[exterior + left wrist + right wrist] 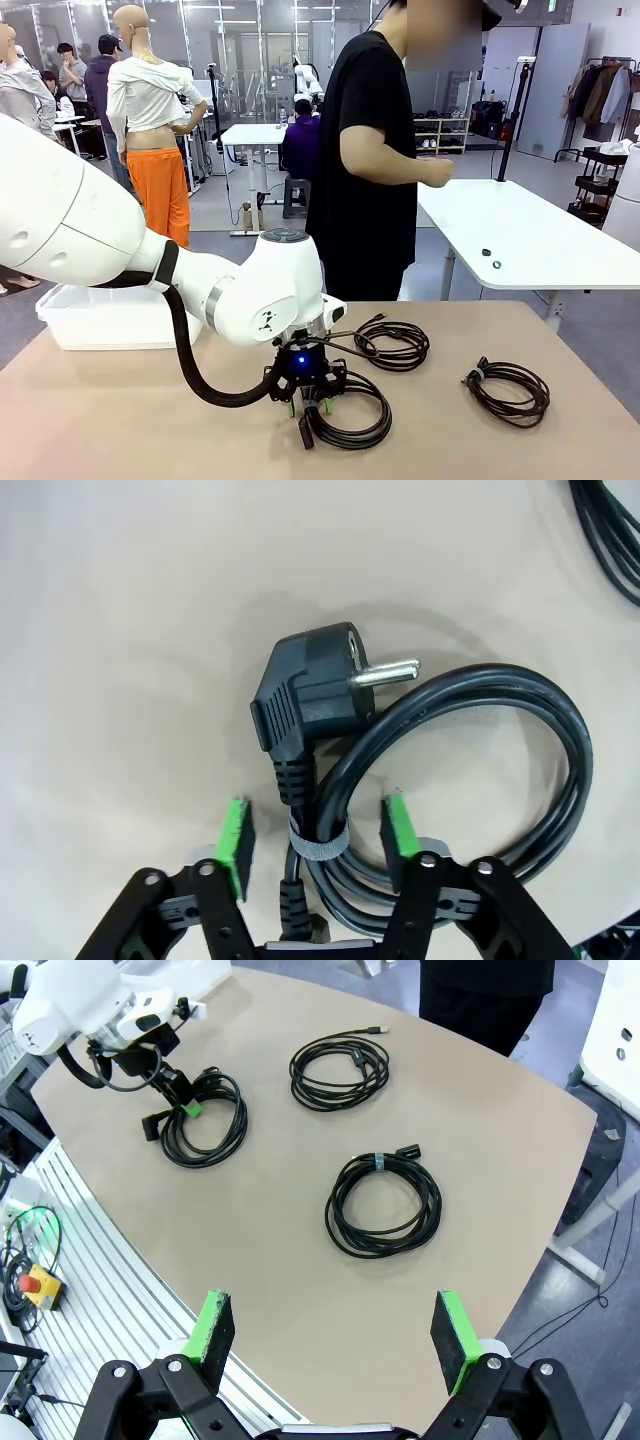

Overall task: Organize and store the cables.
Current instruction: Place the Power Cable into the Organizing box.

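Note:
Three black cables lie coiled on the tan table. The thick one [352, 422] has a plug [310, 695] and a grey tie [318, 842]. My left gripper [315, 820] is lowered over this coil [205, 1120], its green fingers astride the tied strands with a gap on each side, so it is open. A thinner cable [395, 345] lies just behind it, and the third cable [508, 390] is at the right. My right gripper [335, 1325] hangs open high above the table, holding nothing, with the third cable [385, 1205] below it.
A white bin [110, 315] stands at the table's far left edge. A person [370, 150] in black stands at the far side, hands held near the chest. The left arm [150, 260] reaches over the table's left half. Bare tabletop lies between the coils.

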Available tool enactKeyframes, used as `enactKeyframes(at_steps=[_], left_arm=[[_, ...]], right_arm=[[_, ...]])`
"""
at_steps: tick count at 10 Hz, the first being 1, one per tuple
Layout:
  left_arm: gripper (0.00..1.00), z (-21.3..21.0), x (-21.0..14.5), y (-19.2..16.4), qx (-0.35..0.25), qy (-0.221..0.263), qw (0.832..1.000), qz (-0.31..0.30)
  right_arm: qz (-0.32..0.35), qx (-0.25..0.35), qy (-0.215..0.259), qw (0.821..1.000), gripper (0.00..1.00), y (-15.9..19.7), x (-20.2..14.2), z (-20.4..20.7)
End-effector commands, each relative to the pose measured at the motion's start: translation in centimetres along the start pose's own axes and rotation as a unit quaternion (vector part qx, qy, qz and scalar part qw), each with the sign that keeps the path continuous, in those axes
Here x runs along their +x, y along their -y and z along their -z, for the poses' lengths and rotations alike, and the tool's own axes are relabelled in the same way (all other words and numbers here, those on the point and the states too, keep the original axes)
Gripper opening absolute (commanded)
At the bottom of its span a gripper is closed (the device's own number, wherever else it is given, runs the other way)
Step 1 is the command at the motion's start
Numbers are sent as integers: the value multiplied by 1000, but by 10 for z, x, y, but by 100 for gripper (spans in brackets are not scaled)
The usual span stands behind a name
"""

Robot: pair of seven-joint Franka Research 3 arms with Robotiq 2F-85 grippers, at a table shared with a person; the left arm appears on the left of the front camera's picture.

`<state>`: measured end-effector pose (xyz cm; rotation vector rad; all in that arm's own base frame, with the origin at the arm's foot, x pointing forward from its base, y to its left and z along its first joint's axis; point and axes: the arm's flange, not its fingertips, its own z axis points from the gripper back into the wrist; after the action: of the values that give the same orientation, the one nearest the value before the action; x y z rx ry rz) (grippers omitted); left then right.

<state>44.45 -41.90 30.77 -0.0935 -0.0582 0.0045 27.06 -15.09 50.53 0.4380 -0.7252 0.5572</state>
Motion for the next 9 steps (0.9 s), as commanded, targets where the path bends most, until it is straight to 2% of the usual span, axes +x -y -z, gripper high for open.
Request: enactKeyframes(at_steps=[1, 2, 6, 7, 8, 9], left_arm=[[25, -4, -5, 7, 22, 5, 1000, -14], [0, -5, -6, 6, 22, 3, 1000, -14], [0, -29, -3, 0, 11, 16, 1000, -5], [0, -51, -5, -4, 8, 33, 999, 22], [9, -83, -7, -13, 3, 38, 998, 43], [9, -117, -9, -25, -2, 54, 996, 78]], right_arm=[[-9, 6, 4, 1000, 100, 1, -1, -1], [-9, 6, 4, 1000, 100, 1, -1, -1], [-9, 6, 4, 1000, 100, 1, -1, -1], [-9, 6, 4, 1000, 100, 1, -1, -1], [-9, 6, 4, 1000, 100, 1, -1, -1], [-9, 6, 4, 1000, 100, 1, -1, -1]])
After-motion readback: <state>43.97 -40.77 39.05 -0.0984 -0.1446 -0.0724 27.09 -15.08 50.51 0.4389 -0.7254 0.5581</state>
